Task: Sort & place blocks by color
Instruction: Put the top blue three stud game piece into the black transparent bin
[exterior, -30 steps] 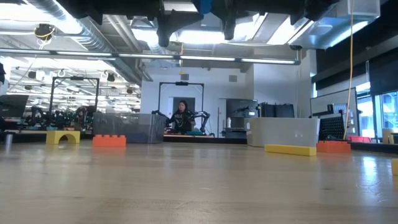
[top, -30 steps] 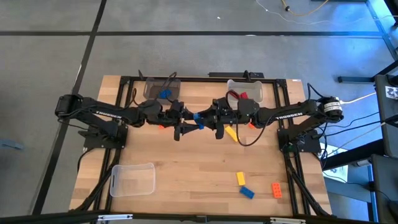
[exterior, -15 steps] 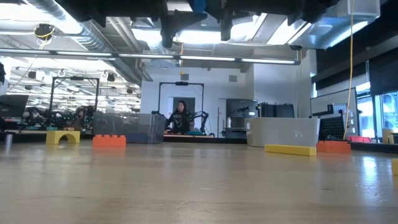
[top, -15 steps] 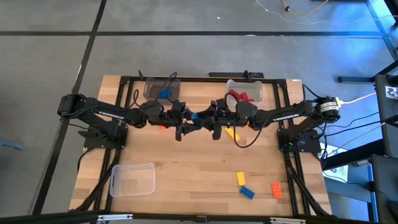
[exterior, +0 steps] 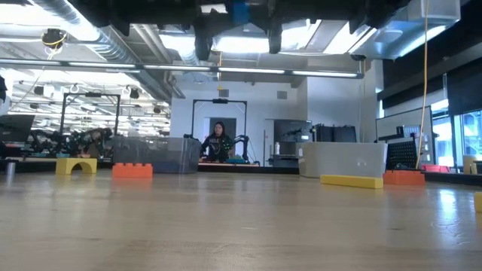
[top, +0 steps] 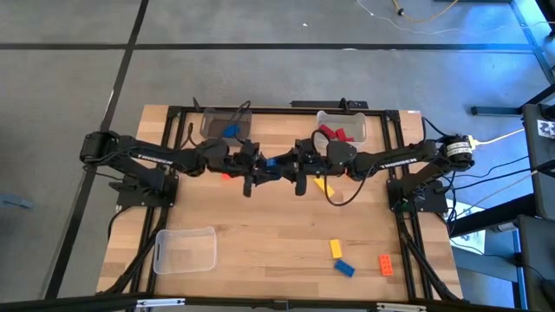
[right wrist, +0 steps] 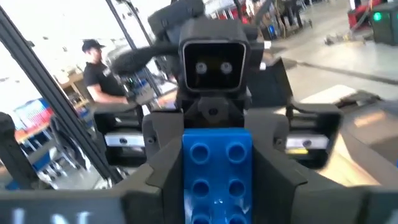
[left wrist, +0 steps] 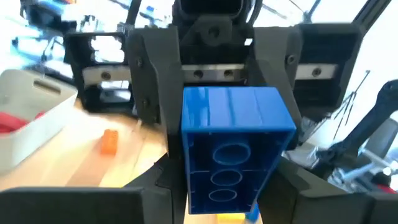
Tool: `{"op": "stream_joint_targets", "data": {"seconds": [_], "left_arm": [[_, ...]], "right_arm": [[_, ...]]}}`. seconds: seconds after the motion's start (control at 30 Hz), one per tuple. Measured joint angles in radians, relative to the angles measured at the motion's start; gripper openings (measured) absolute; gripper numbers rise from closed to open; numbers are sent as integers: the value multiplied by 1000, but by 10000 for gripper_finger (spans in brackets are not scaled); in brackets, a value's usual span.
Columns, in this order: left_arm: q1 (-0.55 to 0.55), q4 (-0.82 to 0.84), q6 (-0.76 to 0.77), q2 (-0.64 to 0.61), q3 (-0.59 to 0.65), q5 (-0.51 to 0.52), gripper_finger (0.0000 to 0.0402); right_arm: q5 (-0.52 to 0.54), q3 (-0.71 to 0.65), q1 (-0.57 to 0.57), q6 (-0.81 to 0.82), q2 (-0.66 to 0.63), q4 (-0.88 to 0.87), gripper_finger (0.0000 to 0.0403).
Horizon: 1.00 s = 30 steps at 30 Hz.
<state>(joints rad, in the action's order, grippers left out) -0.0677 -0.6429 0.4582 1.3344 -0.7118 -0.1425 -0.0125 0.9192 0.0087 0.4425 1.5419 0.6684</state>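
Counter (top: 260, 251): light wood, black frame round it, both arms reaching in to meet over its middle. Three clear bins on it: one at the near left corner (top: 185, 250), one at the far edge left of centre (top: 224, 124) w/ a blue block inside, one at the far edge right of centre (top: 340, 126) w/ red blocks inside.

Left tool (top: 263, 166) & right tool (top: 292, 165) face each other, held up above the counter, a blue block (top: 276, 161) between them. Right tool is starting to open on that block, its fingers (right wrist: 158, 177) still on both sides. Left tool's fingers (left wrist: 81, 202) flank the block's other end, partly closed in; can't tell if they grip it.

Loose blocks: yellow one (top: 323, 185) just under the right arm, orange one (top: 226, 177) under the left arm. Near the right front corner, a yellow (top: 335, 249), a blue (top: 345, 268) & an orange (top: 385, 264) lie near each other, well apart from the tools.

Low view: person (exterior: 218, 141) seated far back in the room
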Motion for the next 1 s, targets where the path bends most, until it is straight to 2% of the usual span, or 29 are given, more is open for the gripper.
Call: {"op": "stream_joint_targets", "data": {"seconds": [0.03, 0.2, 0.3, 0.43, 0.6, 0.67, 0.83, 1.0], "left_arm": [[-8, 39, -1, -17, 0, -9, 127], [-59, 299, -61, -159, 2, 13, 127], [-84, 450, -103, -271, 2, 40, 127], [-100, 539, -151, -424, 5, 86, 127], [-68, 510, -142, -584, 88, 152, 127], [-45, 494, -115, -633, 137, 193, 127], [10, 382, -60, -712, 254, 276, 127], [24, 299, -45, -720, 300, 317, 127]], "right_arm": [[-4, 1, -4, -3, -7, -28, 166], [-27, 4, -43, 17, -97, -242, 304], [-38, 1, -64, 19, -164, -404, 352], [-35, 2, -76, -15, -259, -596, 363], [-17, -2, -75, -49, -360, -761, 365], [1, -34, -76, -47, -399, -776, 366], [82, -198, -72, 32, -513, -681, 366], [91, -349, -68, 102, -602, -410, 366]]}}
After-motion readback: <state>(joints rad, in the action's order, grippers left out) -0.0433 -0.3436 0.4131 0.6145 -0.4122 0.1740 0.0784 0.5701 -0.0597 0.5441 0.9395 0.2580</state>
